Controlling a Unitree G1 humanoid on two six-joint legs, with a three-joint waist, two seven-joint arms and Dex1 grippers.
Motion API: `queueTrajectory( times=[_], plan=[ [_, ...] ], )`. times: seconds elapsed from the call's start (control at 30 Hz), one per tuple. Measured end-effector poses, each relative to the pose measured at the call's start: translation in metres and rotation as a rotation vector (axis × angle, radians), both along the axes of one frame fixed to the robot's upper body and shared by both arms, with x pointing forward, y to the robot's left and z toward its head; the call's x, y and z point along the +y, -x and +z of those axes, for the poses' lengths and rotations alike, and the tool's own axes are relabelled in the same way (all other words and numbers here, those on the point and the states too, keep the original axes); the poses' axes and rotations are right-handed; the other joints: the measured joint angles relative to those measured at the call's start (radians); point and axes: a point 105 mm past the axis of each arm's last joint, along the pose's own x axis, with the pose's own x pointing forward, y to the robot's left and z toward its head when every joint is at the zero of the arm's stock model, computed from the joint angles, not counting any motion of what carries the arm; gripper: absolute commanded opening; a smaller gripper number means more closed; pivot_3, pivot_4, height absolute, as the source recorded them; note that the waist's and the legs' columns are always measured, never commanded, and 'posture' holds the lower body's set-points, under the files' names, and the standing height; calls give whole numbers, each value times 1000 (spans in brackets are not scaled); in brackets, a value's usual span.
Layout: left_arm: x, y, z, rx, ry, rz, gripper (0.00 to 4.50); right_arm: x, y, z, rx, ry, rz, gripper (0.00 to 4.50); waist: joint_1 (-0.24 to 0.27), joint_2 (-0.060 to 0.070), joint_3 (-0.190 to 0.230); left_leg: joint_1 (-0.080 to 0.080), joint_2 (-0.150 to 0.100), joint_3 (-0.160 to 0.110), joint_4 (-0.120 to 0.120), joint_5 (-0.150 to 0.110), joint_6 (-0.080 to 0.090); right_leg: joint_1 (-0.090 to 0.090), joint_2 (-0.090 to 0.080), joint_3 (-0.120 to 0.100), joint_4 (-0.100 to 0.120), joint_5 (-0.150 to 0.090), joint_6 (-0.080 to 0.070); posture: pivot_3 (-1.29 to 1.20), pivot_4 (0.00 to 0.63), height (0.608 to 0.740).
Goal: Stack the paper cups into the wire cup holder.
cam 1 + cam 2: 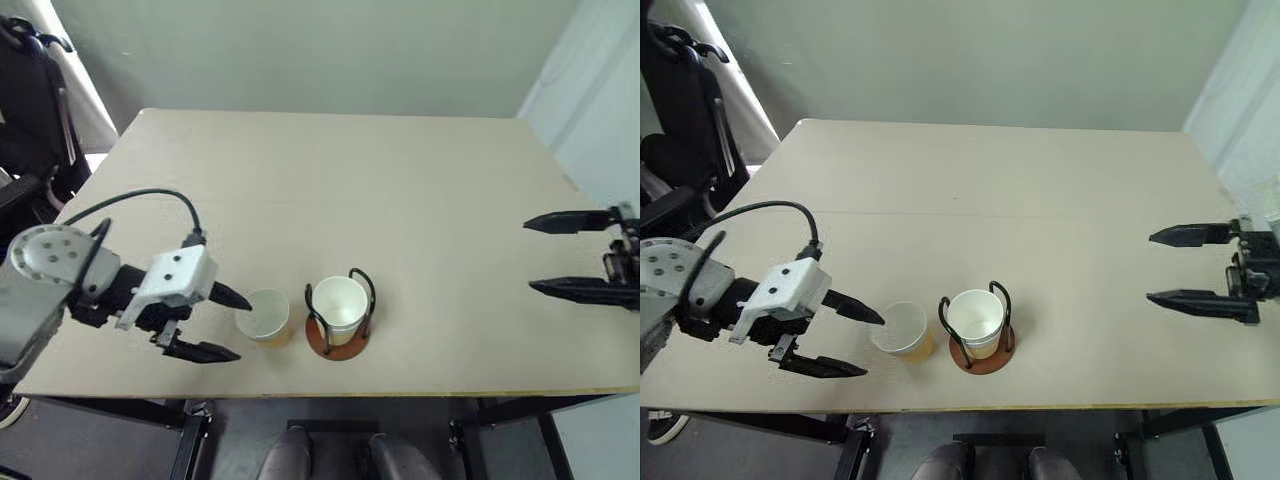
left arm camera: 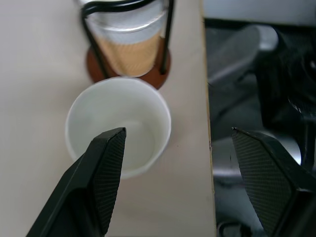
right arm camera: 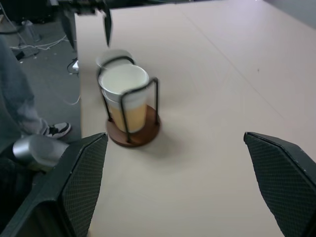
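Observation:
The wire cup holder [image 1: 337,343] stands near the table's front edge on its reddish-brown base, with a paper cup [image 1: 339,305] upright inside the black loops. Whether more cups are nested in it I cannot tell. Just left of it stands a loose paper cup [image 1: 265,316], mouth up, white inside [image 2: 118,123]. My left gripper [image 1: 238,326] is open at that cup's left side. One fingertip [image 2: 111,148] is by the rim and the other lies toward the table's front edge. It holds nothing. Far to the right my right gripper [image 1: 530,256] hangs open and empty above the table, pointing left toward the holder [image 3: 129,111].
The beige table [image 1: 400,190] stretches wide behind the cups. Its front edge runs close to the holder and the loose cup. A black chair [image 1: 30,90] stands off the table's far left corner. A pale wall lies beyond the far edge.

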Motion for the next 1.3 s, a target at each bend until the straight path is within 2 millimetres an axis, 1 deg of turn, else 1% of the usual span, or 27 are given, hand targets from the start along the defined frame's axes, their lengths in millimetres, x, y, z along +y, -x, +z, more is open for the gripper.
queueTrajectory(
  times=[0.13, 0.27, 0.37, 0.47, 0.63, 0.67, 0.83, 0.97, 1.03, 1.07, 1.13, 1.2, 1.3],
  plan=[
    [-2, 1, -3, 16, -22, -38, 3646, 9, 11, 0, -6, -14, 5, 4468, -1, 0, 0, 2, -2, -1, 2, 0, 3, 2, 0, 4, 0, -2, 4, 0, 150, 740],
    [-2, -2, -5, 1, -61, -61, 3646, 9, 13, 0, -13, -25, -22, 4468, 0, 0, 0, 2, -5, -1, 4, -2, 7, 3, 0, 10, 0, -5, 9, 0, 150, 740],
    [-6, -7, -11, -15, -87, -79, 3046, 11, 15, 1, -23, -25, -25, 4500, 1, 0, 0, 2, -5, 0, 6, -3, 10, 3, 0, 11, -1, -5, 10, 0, 150, 740],
    [-12, -13, -21, -30, -107, -99, 1984, 12, 15, 1, -31, -16, -40, 4500, 3, 0, 0, 1, -5, 0, 7, -5, 11, 3, 0, 11, -1, -5, 11, 0, 150, 740],
    [-19, -22, -23, -45, -101, -120, 216, 15, 16, 3, -51, -6, -49, 4500, 4, 0, 0, 0, -5, 0, 8, -6, 11, 3, 0, 11, -1, -5, 12, 0, 150, 740],
    [-19, -24, -22, -52, -101, -120, 58, 15, 16, 3, -51, -4, -50, 4500, 4, 0, 0, 0, -5, 0, 8, -6, 11, 3, 0, 11, -1, -5, 12, 0, 150, 740],
    [-18, -28, -20, -60, -95, -118, 58, 16, 17, 2, -55, 10, -60, 4500, 4, 0, 0, 1, -6, 0, 8, -6, 12, 4, 0, 12, -1, -5, 13, 0, 150, 740],
    [-19, -27, -19, -48, -76, -122, 58, 16, 17, 4, -67, 12, -60, 4500, 4, 0, 0, 1, -6, 0, 9, -6, 12, 5, 0, 12, -1, -5, 14, 0, 150, 740],
    [-23, -27, -13, -42, -40, -132, 58, 16, 17, 5, -71, 17, -60, 4500, 4, 0, 0, 1, -6, 0, 10, -6, 12, 5, 0, 12, -1, -5, 15, 0, 150, 740],
    [-25, -28, -6, -44, -14, -133, 58, 16, 17, 5, -74, 19, -61, 4500, 5, 0, 0, 1, -6, 0, 11, -6, 12, 5, 0, 12, -1, -5, 15, 0, 150, 740],
    [-26, -39, 19, -94, 40, -115, 58, 15, 17, 8, -82, 23, -63, 4500, 9, 0, 0, 0, -6, -1, 13, -6, 13, 5, 0, 12, 0, -4, 16, 0, 150, 740],
    [-26, -48, 53, -179, 97, -99, 58, 13, 16, 10, -91, 31, -67, 4500, 10, 0, 0, -1, -6, -1, 15, -6, 13, 5, 0, 12, 0, -3, 16, 0, 150, 740],
    [-28, -52, 91, -274, 167, -110, 58, 12, 15, 12, -105, 32, -68, 4500, 9, 0, 0, -1, -6, 0, 17, -8, 17, 5, -1, 13, -1, -3, 17, 0, 150, 740]
  ],
)
